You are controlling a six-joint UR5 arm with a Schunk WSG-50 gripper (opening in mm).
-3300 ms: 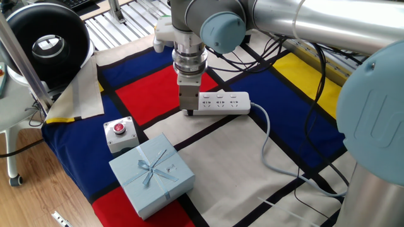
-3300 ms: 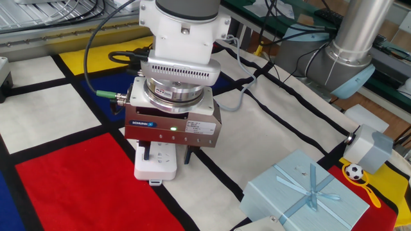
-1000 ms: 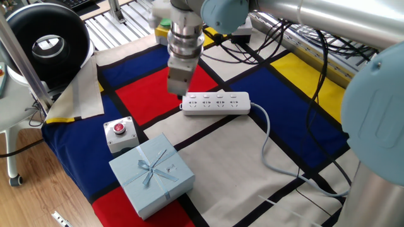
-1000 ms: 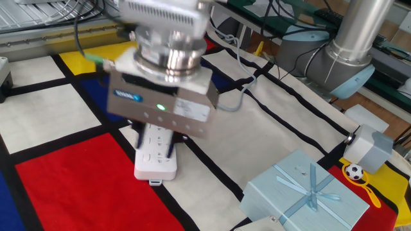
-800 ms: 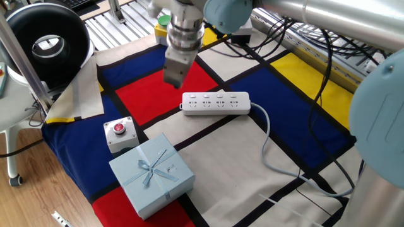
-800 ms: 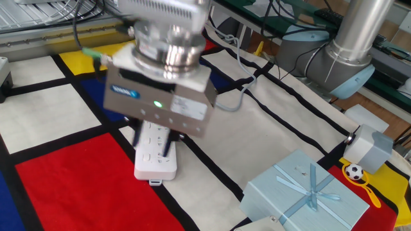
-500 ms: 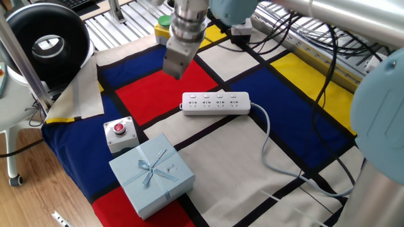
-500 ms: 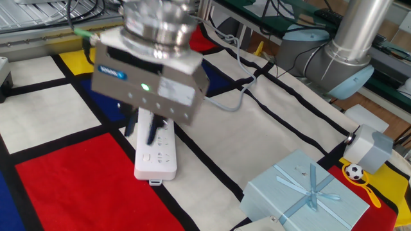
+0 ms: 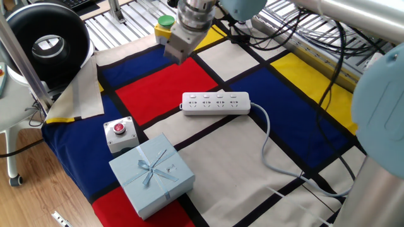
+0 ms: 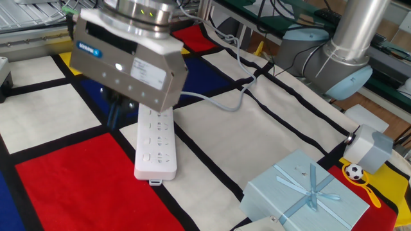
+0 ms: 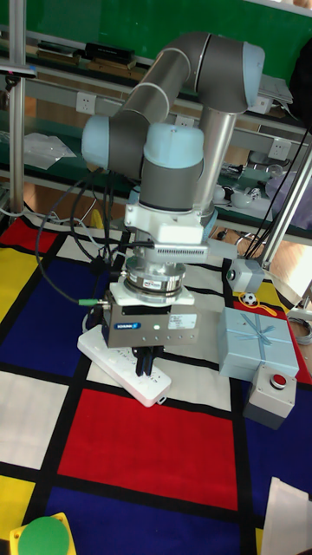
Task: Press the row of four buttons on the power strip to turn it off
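The white power strip [image 9: 215, 103] lies flat where the red, blue and white cloth patches meet, its grey cable [image 9: 268, 142] trailing right. The four buttons [image 9: 213, 96] run as a line of tiny white switches along its far edge. My gripper [image 9: 172, 55] hangs in the air, up and to the left of the strip's left end, touching nothing. The other fixed view has the gripper's grey body [image 10: 127, 54] above the strip [image 10: 156, 146], its dark fingers [image 10: 114, 115] off to the strip's left. In the tall fixed view the gripper [image 11: 146, 364] hides part of the strip [image 11: 117, 362]. That view shows the fingertips clearly.
A grey box with a red button [image 9: 118, 131] and a blue gift box [image 9: 151, 173] sit at the front left. A green button on a yellow box [image 9: 164, 24] stands at the back, close to the gripper. A black round device [image 9: 44, 44] is at far left.
The gripper has risen off the power strip's left end and moved up and back towards the green button. The strip itself has not shifted.
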